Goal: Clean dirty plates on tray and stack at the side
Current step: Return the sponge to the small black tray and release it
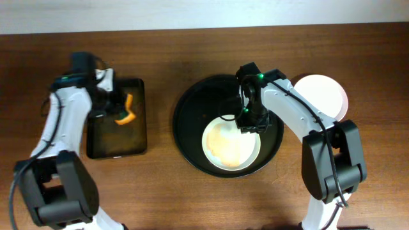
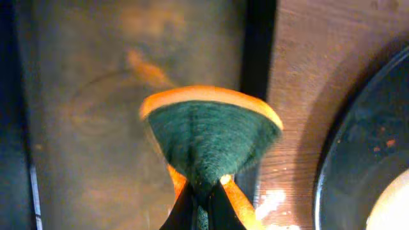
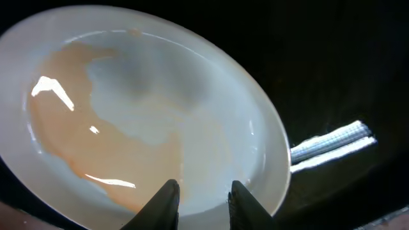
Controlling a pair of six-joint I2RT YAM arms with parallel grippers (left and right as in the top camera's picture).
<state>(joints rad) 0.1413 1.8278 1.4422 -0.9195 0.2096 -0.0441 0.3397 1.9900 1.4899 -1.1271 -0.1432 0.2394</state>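
sponge (image 2: 211, 137) sits pinched in left jaws over the small tray (image 1: 128, 144), ready to scrub; right jaws hang spread over the smeared plate (image 1: 230, 144), likely to steady it.

left arm (image 1: 64, 124): up from its base at 7 o'clock in the overhead view, climbing toward 11 o'clock, elbow bent at the top.
left wrist (image 1: 86, 70): turned over toward 4 o'clock, and the tool is angled down.
left gripper (image 1: 117, 105): jaws pinched tight, and there's a sponge (image 2: 211, 137) clamped between the fingers (image 2: 185, 211)!
right arm (image 1: 300, 115): base at 5 o'clock, upper link straight up, forearm stretching off toward 10 o'clock.
right wrist (image 1: 255, 76): folded at the far end, pointing the tool back toward 6 o'clock.
right gripper (image 3: 203, 199): fingertips parted, a clear gap between them, nothing held.
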